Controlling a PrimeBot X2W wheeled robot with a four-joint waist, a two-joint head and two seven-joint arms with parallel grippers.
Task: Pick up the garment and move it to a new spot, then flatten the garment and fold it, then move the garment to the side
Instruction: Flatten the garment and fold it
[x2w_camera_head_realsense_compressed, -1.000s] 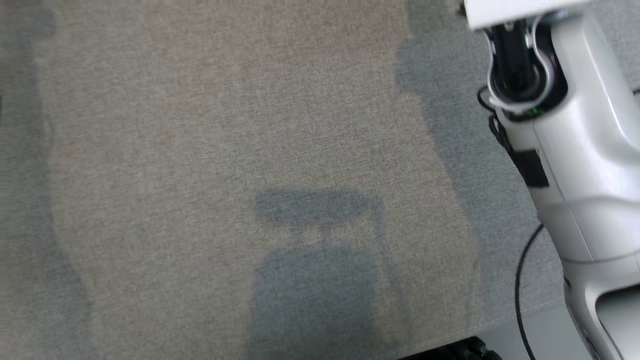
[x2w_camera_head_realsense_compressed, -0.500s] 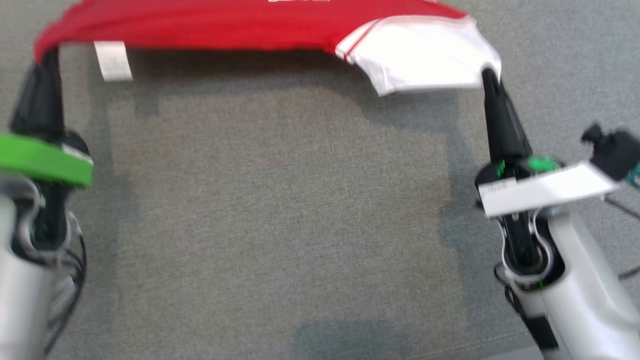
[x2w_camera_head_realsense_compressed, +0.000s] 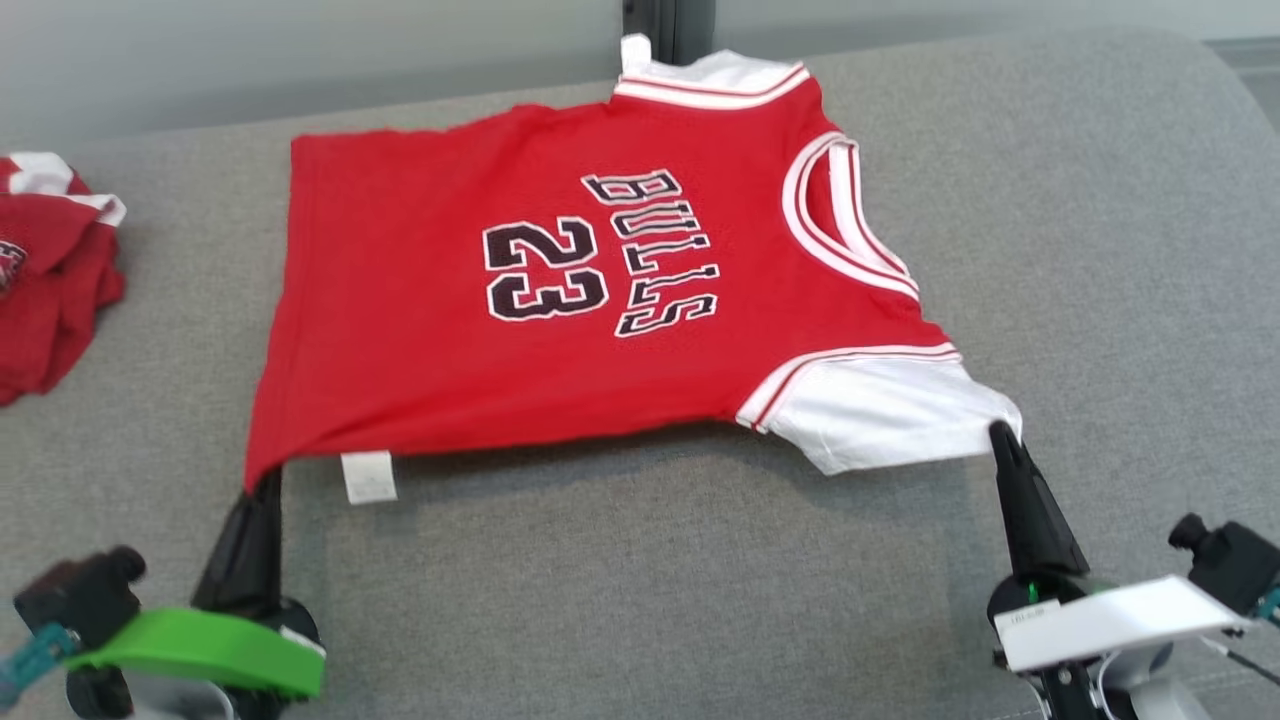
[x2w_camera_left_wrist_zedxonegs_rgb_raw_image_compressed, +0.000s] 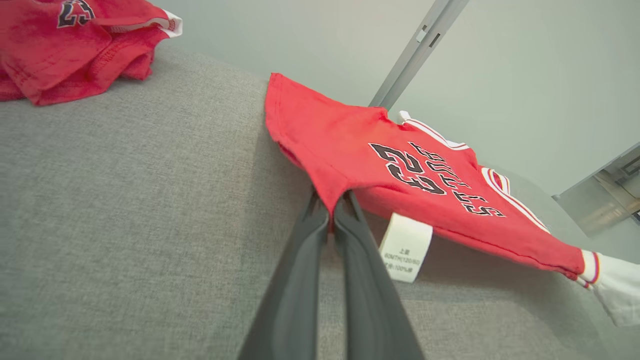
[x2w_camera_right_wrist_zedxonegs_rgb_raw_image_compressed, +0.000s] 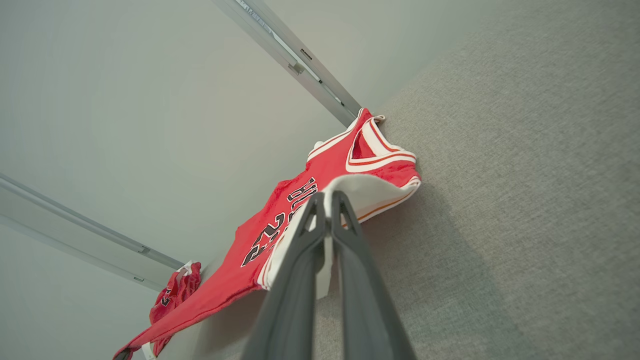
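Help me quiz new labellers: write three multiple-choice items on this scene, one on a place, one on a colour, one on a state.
1. Where does the crumpled red cloth pile lie relative to the spread red fabric jersey?
A) to the robot's left of it
B) to its right
C) on top of it
2. What colour is the jersey sleeve pinched by the right tool?
A) red
B) black
C) white
3. What state is the left tool in?
A) open above the jersey
B) shut on the jersey's hem corner
C) shut, away from the cloth
Answers: 1 A, the pile sits at the head view's left edge; 2 C, the tool closes on white cloth; 3 B, its wrist view shows red cloth clamped in it.
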